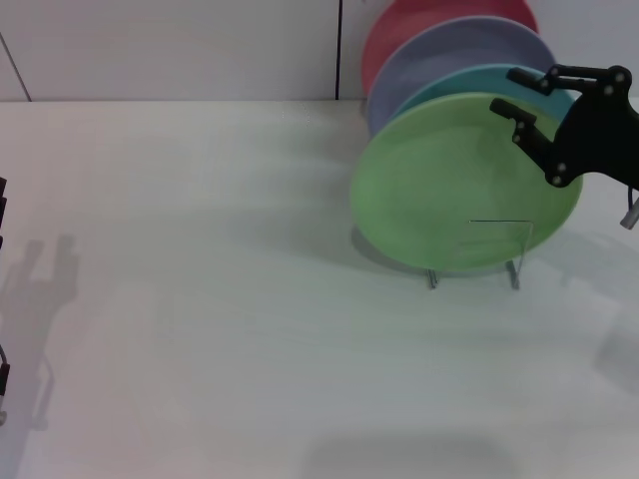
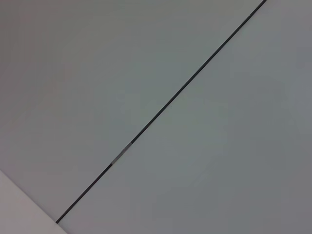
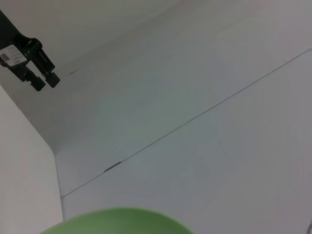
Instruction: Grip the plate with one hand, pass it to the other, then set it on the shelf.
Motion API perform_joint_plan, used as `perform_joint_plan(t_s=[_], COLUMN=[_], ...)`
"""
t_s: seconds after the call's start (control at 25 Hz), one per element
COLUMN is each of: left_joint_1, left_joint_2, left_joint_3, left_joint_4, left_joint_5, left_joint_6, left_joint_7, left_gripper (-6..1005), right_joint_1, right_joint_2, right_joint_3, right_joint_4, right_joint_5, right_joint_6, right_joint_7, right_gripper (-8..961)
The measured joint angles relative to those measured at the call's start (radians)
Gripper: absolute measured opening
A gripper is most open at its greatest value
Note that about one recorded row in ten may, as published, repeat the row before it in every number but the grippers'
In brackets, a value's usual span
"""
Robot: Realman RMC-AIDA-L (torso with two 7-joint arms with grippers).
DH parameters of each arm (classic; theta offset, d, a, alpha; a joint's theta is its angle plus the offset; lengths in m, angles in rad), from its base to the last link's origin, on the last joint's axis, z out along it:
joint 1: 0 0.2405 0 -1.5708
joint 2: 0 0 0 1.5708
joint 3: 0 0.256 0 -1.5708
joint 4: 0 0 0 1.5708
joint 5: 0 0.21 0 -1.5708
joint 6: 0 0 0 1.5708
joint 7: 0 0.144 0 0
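Note:
The light green plate point(image 1: 454, 185) stands on edge at the front of the silver wire shelf point(image 1: 515, 271), leaning back on the plates behind it. My right gripper point(image 1: 506, 90) is at the plate's upper right rim. It is open, with one finger in front of the rim and one behind it. The plate's rim also shows in the right wrist view point(image 3: 117, 222). My left gripper point(image 3: 43, 80) shows far off in the right wrist view. In the head view only dark parts of the left arm point(image 1: 2, 205) show at the left edge.
Behind the green plate stand a light blue plate point(image 1: 469, 80), a lavender plate point(image 1: 449, 55) and a red plate point(image 1: 399, 25) in the same rack. A white wall rises behind the white table point(image 1: 200, 299).

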Motion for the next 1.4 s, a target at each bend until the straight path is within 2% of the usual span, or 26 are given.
perform_joint_plan(t_s=[0.72,1.08,1.2,1.28,1.32,1.4], left_joint_1=[0.007,0.004,0.007,0.009,0.012,0.013], left_joint_2=[0.003,0.003,0.003,0.003,0.003,0.003], left_joint_3=[0.0,0.0,0.0,0.0,0.0,0.0], left_joint_4=[0.0,0.0,0.003,0.008,0.013,0.018], left_joint_5=[0.014,0.023,0.025,0.025,0.026,0.026], left_joint_6=[-0.003,-0.004,-0.004,-0.004,-0.009,-0.013], left_joint_7=[-0.013,-0.014,-0.014,-0.014,-0.014,-0.014], left_gripper=[512,529,535,539,541,544], right_joint_1=[-0.067,-0.077,-0.081,-0.085,-0.095,-0.104], right_joint_2=[0.006,0.009,0.006,-0.004,-0.014,-0.018], right_joint_3=[0.001,-0.002,0.0,0.0,0.002,0.003], right_joint_4=[-0.001,0.002,-0.005,-0.006,-0.006,-0.005], right_joint_5=[0.033,0.033,0.042,0.068,0.116,0.152], right_joint_6=[-0.02,-0.032,-0.092,-0.152,-0.234,-0.281], right_joint_7=[0.015,0.024,0.093,0.193,0.316,0.374], right_gripper=[231,230,232,234,234,236])
